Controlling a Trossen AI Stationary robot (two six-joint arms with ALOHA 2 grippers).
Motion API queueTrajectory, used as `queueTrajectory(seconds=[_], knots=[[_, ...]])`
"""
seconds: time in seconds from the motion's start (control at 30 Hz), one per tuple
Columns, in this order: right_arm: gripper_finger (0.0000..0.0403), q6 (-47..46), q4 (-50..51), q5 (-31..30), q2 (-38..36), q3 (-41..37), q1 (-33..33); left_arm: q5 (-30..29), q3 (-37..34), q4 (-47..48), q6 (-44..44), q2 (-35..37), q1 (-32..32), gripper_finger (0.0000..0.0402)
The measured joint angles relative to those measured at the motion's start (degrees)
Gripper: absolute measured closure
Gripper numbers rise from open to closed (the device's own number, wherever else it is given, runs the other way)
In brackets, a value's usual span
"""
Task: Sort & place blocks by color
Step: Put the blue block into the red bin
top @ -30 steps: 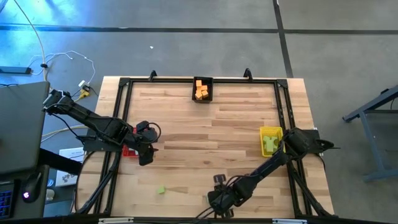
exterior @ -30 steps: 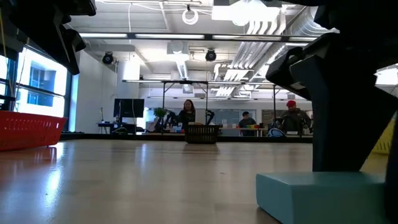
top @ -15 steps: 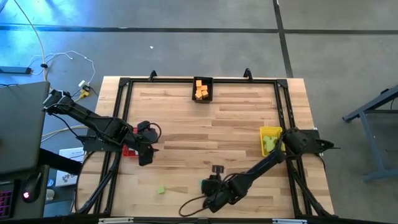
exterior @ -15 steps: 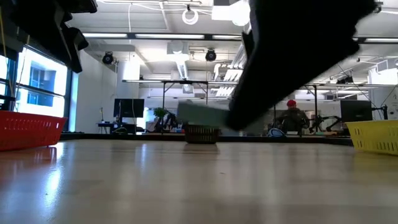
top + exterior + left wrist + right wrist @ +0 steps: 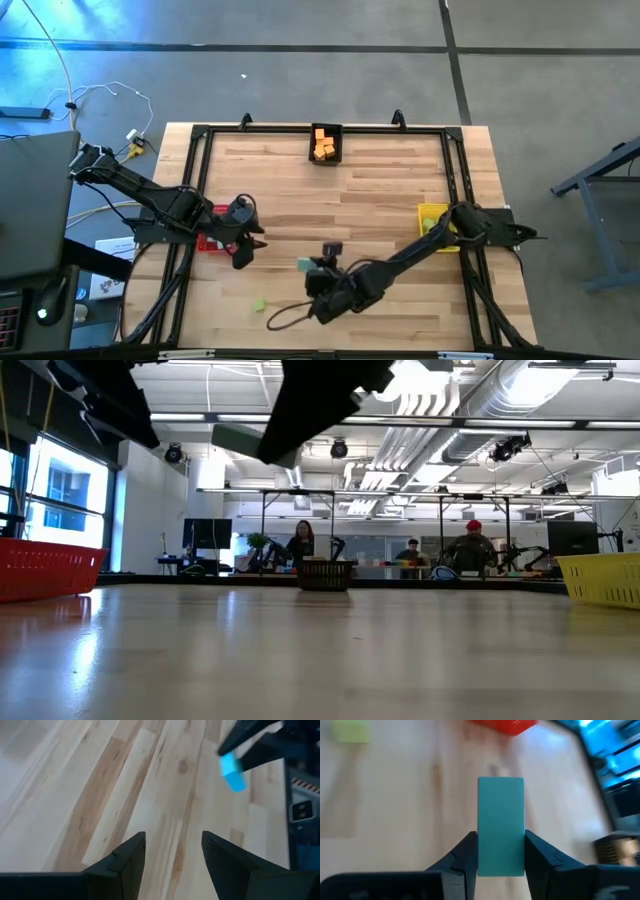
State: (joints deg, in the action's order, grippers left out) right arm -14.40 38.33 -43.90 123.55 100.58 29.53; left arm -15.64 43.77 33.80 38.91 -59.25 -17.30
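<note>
The right pincer [image 5: 500, 855] is clamping a teal block [image 5: 500, 826] between its two fingers and is holding it in the air above the worktop [image 5: 380, 215], near the middle of the front half; in the high view the block [image 5: 304, 265] is showing as a small teal spot at the tip of the right arm. The left pincer [image 5: 172, 852] is hanging over the left side of the worktop beside the red bin [image 5: 212, 240], its fingers standing apart with nothing between them, and its wrist camera is looking across at the same teal block [image 5: 233, 771]. A yellow-green block [image 5: 258, 304] is lying on the wood near the front edge. Orange blocks [image 5: 322, 146] are sitting in the black bin [image 5: 337, 143] at the far edge, and yellow-green ones in the yellow bin [image 5: 435, 212] on the right.
</note>
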Motion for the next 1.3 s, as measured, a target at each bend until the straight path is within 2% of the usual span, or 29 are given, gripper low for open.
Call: queueTrajectory(seconds=[0.3, 0.63, 1.07, 1.3], knots=[[0.0304, 15.48, -3.63, -8.60, -0.11, 1.76, -3.49, -0.09, 0.00, -9.42, -0.04, 0.00, 0.01, 0.0222], [0.0304, 35.69, -15.61, -10.84, -0.11, 1.76, -5.71, -0.67, 0.00, -11.32, 0.00, 0.00, 0.00, 0.0222], [0.0304, 48.79, -26.14, -11.12, -0.17, 1.79, -6.83, -6.07, 0.00, -11.54, -0.04, 0.00, 0.01, 0.0222], [0.0304, 49.62, -26.56, -11.15, -0.20, 1.79, -7.13, -7.52, 0.00, -11.52, -0.06, 0.00, 0.00, 0.0222]])
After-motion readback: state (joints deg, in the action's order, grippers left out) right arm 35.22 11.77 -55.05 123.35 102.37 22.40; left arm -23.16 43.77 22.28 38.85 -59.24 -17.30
